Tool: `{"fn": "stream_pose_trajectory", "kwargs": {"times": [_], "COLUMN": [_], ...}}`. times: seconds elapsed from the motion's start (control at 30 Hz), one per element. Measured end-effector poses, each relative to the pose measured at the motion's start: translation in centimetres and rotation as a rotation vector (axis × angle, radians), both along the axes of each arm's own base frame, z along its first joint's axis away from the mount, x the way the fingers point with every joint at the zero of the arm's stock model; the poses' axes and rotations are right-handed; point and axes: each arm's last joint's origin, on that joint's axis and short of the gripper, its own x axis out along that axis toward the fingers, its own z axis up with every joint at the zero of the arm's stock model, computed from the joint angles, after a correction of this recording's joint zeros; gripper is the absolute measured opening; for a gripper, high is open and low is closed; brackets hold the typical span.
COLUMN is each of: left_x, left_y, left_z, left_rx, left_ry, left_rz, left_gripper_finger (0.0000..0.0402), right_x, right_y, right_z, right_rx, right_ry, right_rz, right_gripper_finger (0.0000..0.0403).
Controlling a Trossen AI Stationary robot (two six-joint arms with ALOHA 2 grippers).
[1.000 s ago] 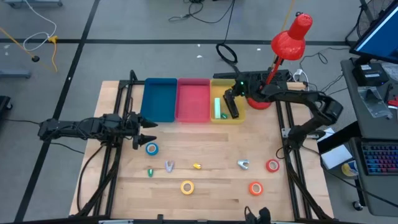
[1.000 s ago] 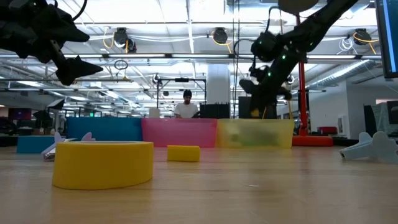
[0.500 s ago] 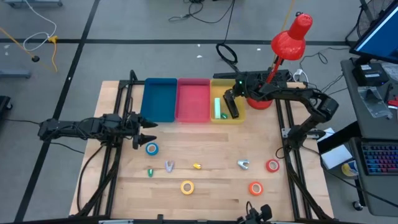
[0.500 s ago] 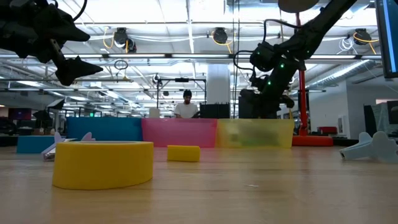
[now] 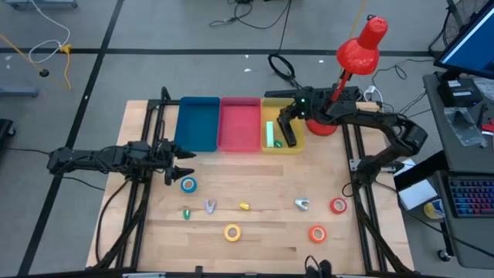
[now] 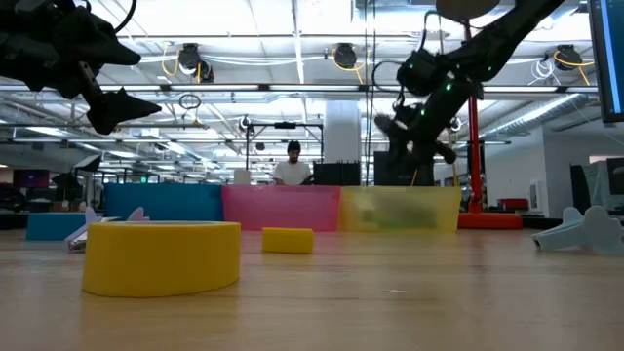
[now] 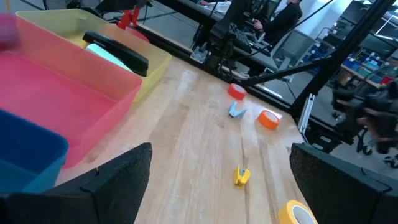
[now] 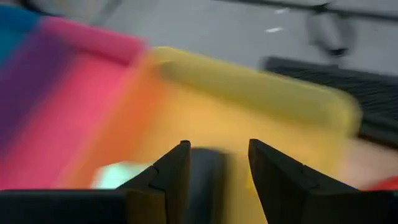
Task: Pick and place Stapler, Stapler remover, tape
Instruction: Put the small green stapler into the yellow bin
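The right gripper (image 5: 286,117) hovers over the far-right yellow plastic bin (image 5: 297,146), its jaws parted and empty; directly beneath them lies the long black stapler (image 5: 287,133), its long axis running near-to-far beside a green one. The small blue ring of tape (image 5: 188,184) sits just near-side of the left gripper (image 5: 184,163), whose jaws are spread wide, making that arm the nearer for it.

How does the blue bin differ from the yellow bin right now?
The blue bin sits at the row's left end and looks empty; the yellow bin sits at the right end and holds a black stapler and a green one. The right hand hovers over the yellow bin; nothing is above the blue one. Both are similar rectangular trays.
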Motion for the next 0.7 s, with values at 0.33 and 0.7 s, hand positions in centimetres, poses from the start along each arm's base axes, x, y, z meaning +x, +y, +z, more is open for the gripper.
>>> {"fn": "stream_pose_trajectory", "kwargs": {"times": [0.33,0.7], "left_x": [0.0,0.1], "left_y": [0.0,0.0], "left_z": [0.0,0.5], "left_rx": [-0.003,-0.053], "left_ry": [0.000,-0.054], "left_rz": [0.001,0.009], "left_gripper_finger": [0.0379,0.0379], "right_x": [0.9,-1.8], "right_y": [5.6,11.8], "right_z": [4.2,7.9], "right_rx": [0.153,0.010], "right_ry": [-0.264,-0.157], "right_rz": [0.560,0.662], "right_gripper_finger": [0.0121,0.0083]}}
